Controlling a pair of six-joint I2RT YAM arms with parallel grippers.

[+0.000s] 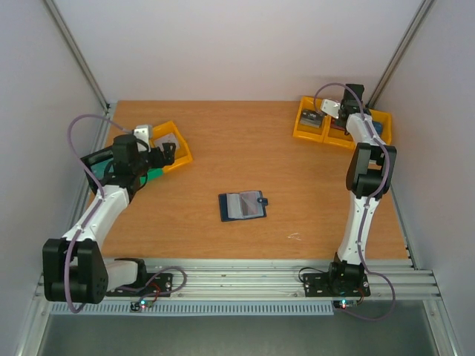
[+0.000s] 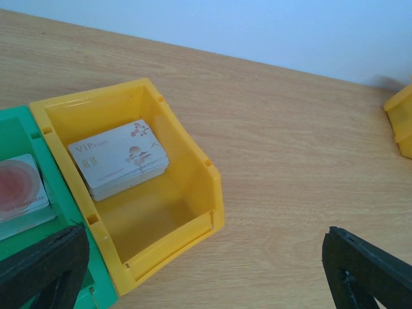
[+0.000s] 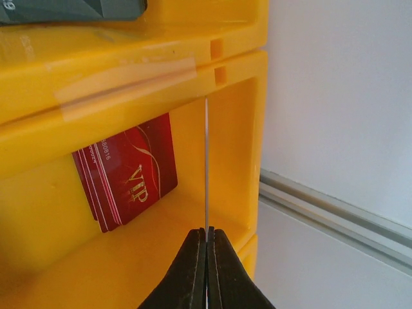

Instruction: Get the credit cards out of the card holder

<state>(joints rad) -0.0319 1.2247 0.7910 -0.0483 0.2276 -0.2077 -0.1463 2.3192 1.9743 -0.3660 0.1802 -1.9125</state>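
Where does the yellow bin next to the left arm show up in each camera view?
Top external: yellow bin at far left, beside the left arm's wrist.
Left wrist: centre left, holding a pale card stack.
Right wrist: not in it; shut jaws hold a credit card edge-on before another yellow bin.
Shared landmark: the green bin alongside it, in the top and left wrist views.

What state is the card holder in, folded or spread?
Spread open: the card holder lies flat on the table, pale lining facing up.
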